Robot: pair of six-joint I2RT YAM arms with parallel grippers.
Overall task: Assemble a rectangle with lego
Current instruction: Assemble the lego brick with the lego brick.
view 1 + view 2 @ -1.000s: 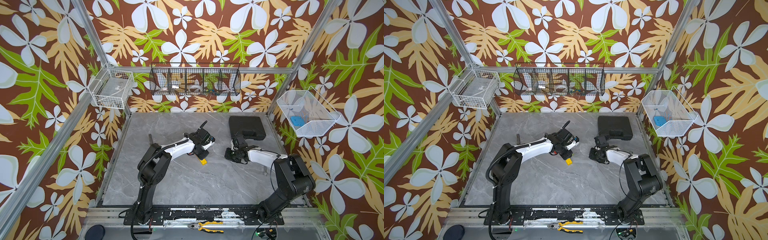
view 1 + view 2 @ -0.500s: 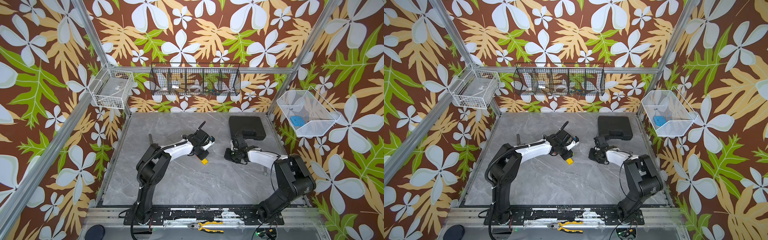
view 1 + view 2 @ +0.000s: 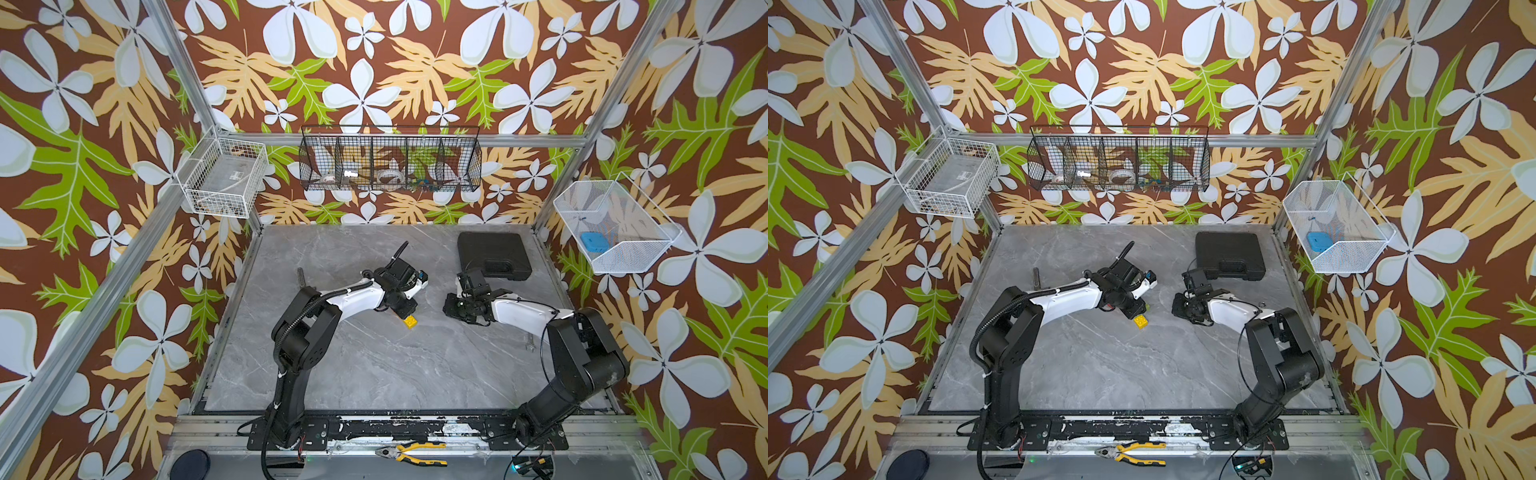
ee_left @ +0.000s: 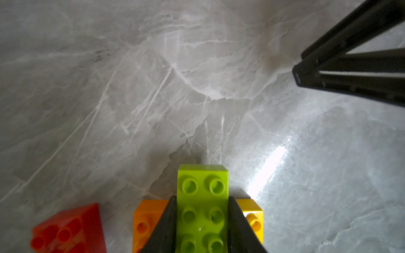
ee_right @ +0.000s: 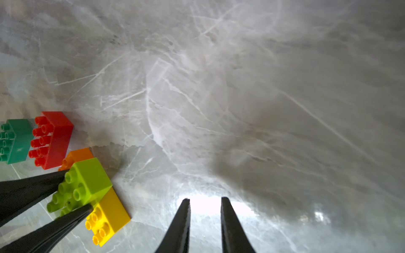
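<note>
My left gripper (image 4: pixel 202 198) is shut on a lime green lego brick (image 4: pixel 202 203), gripping its two long sides. The lime brick lies across an orange brick (image 4: pixel 149 216) and a yellow brick (image 4: pixel 252 216) on the table. In the right wrist view the same stack shows as lime (image 5: pixel 85 181) over orange (image 5: pixel 79 154) and yellow (image 5: pixel 109 216). A red brick (image 5: pixel 52 138) and a dark green brick (image 5: pixel 15 140) lie side by side just beyond it. Only the yellow brick (image 3: pixel 410 322) shows in both top views. My right gripper (image 5: pixel 205 199) hovers beside the stack, partly open and holding nothing.
A black plastic case (image 3: pixel 494 255) lies at the back right of the grey marble table (image 3: pixel 374 374). A dark bolt (image 3: pixel 300 276) stands left of my left arm. Wire baskets hang on the walls; the right one holds a blue block (image 3: pixel 594 242). Pliers (image 3: pixel 411 453) rest on the front rail.
</note>
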